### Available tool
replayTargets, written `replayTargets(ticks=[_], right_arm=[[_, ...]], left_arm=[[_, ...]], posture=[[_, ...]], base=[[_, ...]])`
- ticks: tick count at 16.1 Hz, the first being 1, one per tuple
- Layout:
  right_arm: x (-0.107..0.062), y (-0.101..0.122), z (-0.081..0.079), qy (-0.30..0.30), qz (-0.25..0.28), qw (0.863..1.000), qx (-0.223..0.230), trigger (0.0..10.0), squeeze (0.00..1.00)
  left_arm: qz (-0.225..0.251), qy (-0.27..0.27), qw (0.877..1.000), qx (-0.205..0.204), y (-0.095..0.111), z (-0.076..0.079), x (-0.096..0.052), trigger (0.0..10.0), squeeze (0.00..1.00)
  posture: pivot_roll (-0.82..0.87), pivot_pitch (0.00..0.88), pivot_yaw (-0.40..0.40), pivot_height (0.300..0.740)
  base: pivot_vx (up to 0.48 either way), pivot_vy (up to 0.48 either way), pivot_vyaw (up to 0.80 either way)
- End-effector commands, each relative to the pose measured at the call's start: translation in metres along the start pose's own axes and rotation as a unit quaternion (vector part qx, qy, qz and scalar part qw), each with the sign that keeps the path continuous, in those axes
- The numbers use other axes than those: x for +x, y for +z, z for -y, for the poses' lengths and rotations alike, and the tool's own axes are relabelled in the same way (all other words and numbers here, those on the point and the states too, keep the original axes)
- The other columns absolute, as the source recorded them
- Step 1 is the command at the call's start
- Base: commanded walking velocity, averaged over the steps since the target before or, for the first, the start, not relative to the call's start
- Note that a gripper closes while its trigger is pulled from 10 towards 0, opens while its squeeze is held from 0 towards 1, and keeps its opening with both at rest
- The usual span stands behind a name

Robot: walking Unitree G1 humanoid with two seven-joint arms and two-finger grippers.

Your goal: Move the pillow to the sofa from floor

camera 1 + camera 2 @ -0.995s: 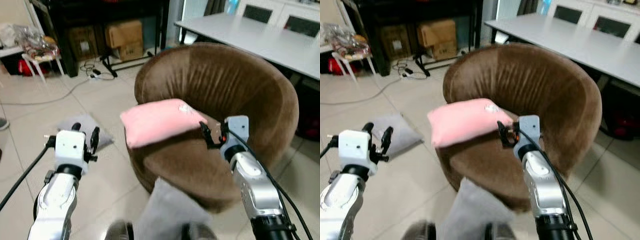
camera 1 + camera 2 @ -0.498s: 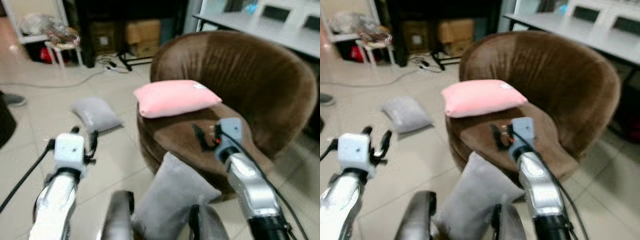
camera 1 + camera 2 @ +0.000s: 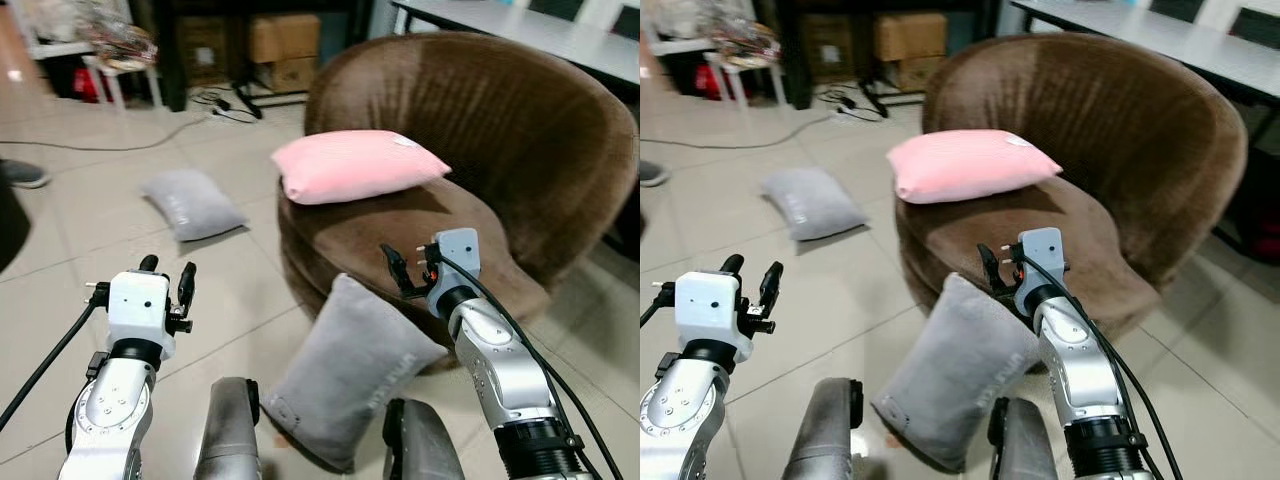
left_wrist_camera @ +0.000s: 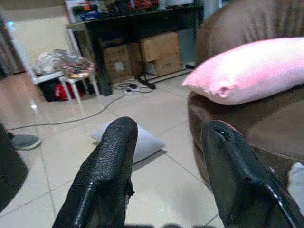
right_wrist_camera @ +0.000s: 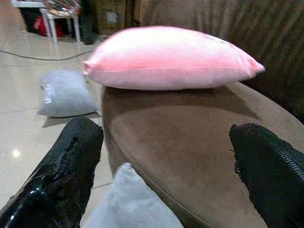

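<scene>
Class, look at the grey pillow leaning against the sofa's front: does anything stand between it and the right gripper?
Nothing visible does. The right gripper, fingers open, hangs just above the grey pillow, which leans against the brown sofa.

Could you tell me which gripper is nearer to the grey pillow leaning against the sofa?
The right gripper is nearer, open just above the leaning grey pillow at the sofa front. The left gripper, also open, hangs over bare floor off to the pillow's left.

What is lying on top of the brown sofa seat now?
A pink pillow lies on the brown sofa seat, toward its left front edge. The seat part under the pillow is covered. A grey pillow leans against the sofa front on the floor.
</scene>
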State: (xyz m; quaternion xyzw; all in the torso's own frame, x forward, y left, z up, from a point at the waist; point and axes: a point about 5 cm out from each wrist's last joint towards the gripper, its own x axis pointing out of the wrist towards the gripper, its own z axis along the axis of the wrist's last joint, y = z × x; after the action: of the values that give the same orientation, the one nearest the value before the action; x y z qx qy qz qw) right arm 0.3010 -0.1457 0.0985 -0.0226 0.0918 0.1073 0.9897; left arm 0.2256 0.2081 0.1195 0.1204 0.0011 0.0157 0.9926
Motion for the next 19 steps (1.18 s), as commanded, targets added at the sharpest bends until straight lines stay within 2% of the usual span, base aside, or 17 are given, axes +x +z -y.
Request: replayTargets(ticks=[1, 6, 8, 13, 19], right_arm=[[0.0027, 0.002, 0.0048, -0.005, -0.006, 1.0, -0.01, 10.0, 0.0], [0.0046, 0.0001, 0.0035, -0.001, -0.015, 1.0, -0.009, 10.0, 0.0], [0.0049, -0.0012, 0.003, 0.0, -0.016, 1.0, 0.007, 10.0, 0.0], [0.003, -0.005, 0.0033, -0.003, -0.021, 1.0, 0.011, 10.0, 0.0], [0.0042, -0.0038, 0.0098, -0.016, -0.023, 1.0, -0.009, 10.0, 0.0]], left_arm=[[0.008, 0.002, 1.0, 0.003, 0.0029, 0.0003, 0.0, 10.0, 0.03], [0.009, 0.01, 1.0, 0.008, 0.0024, -0.0016, -0.0017, 10.0, 0.03], [0.008, 0.014, 1.0, 0.01, 0.0017, -0.0024, -0.0027, 10.0, 0.04], [0.009, 0.018, 1.0, 0.012, 0.0023, -0.0045, 0.0004, 10.0, 0.04], [0.008, 0.022, 1.0, 0.017, 0.0015, -0.0048, 0.0002, 10.0, 0.04]], posture=[[0.07, 0.0, -0.072, 0.565], [0.07, 0.0, -0.077, 0.561], [0.08, 0.0, -0.082, 0.541], [0.07, 0.0, -0.073, 0.496], [0.08, 0.0, -0.082, 0.456]], base=[[0.0, 0.0, 0.0], [0.0, 0.0, 0.0], [0.0, 0.0, 0.0], [0.0, 0.0, 0.0], [0.0, 0.0, 0.0]])
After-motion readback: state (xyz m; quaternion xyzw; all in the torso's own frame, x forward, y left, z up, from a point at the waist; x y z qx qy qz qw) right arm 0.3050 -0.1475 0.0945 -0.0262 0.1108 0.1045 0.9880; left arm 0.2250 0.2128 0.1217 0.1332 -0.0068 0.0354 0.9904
